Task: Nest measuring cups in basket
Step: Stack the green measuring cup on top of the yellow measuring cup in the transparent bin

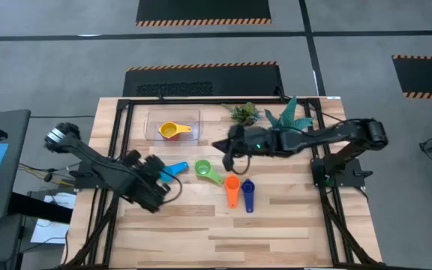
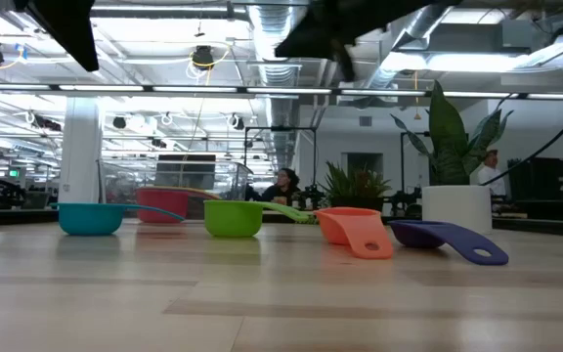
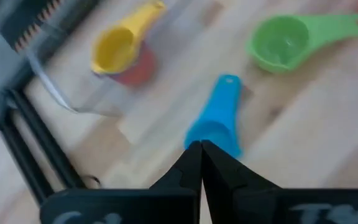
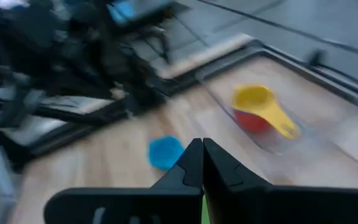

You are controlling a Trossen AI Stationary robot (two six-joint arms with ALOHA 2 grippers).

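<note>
The wrist views show a red cup [image 3: 135, 70] under the yellow cup [image 1: 172, 130] in the basket [image 1: 154, 120]. Left gripper [image 3: 201, 148] — fingers pressed together — points at the blue cup [image 3: 217, 121] just ahead; right gripper [image 4: 202, 146], also closed, hangs above the green cup [image 1: 205, 170].

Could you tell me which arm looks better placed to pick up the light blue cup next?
Probably the left: its tool, fingers together, hovers right beside the light blue cup. The right tool, also shut, hangs nearer the green cup.

bare table front [image 1: 223, 232], plant [image 1: 244, 113] beside basket [image 1: 153, 129]
</note>
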